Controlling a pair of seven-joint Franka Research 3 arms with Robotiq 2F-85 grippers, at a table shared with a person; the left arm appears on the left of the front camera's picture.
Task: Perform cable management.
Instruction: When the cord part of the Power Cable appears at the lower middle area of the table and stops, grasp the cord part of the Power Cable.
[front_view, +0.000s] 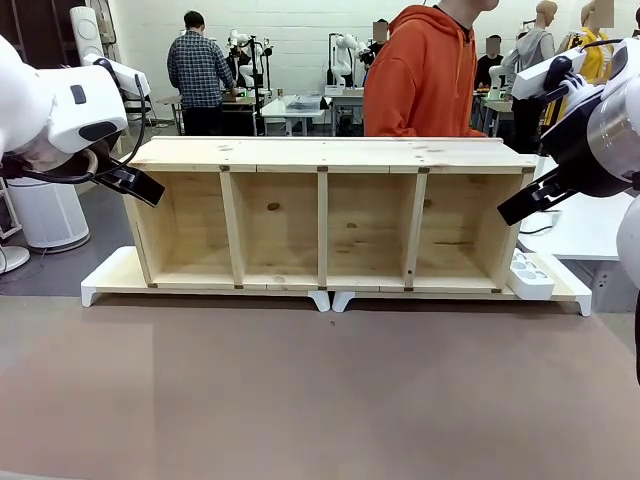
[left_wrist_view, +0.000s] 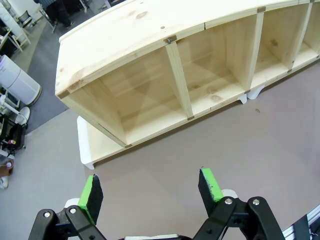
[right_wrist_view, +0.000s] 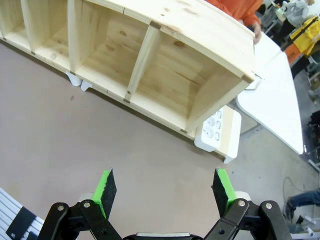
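My left gripper (left_wrist_view: 150, 192) hangs open above the brown table in front of the wooden shelf's (left_wrist_view: 145, 30) left end, nothing between its green pads (left_wrist_view: 91, 195). My right gripper (right_wrist_view: 165, 187) is open too, above the table before the shelf's (right_wrist_view: 200, 35) right end. The shelf (front_view: 330, 155) lies on its side with several open compartments facing me. The cable is not clearly in view. A thin dark line (front_view: 540, 229) lies on the white side table past the shelf's right end; I cannot tell whether it is the cable.
A white power strip (front_view: 530, 272) (right_wrist_view: 214, 129) rests on the white base (front_view: 570, 292) at the shelf's right end. A person in an orange hoodie (front_view: 425, 70) stands behind the shelf, one hand (right_wrist_view: 256, 32) near its back corner. The brown table (front_view: 320, 390) stretches in front.
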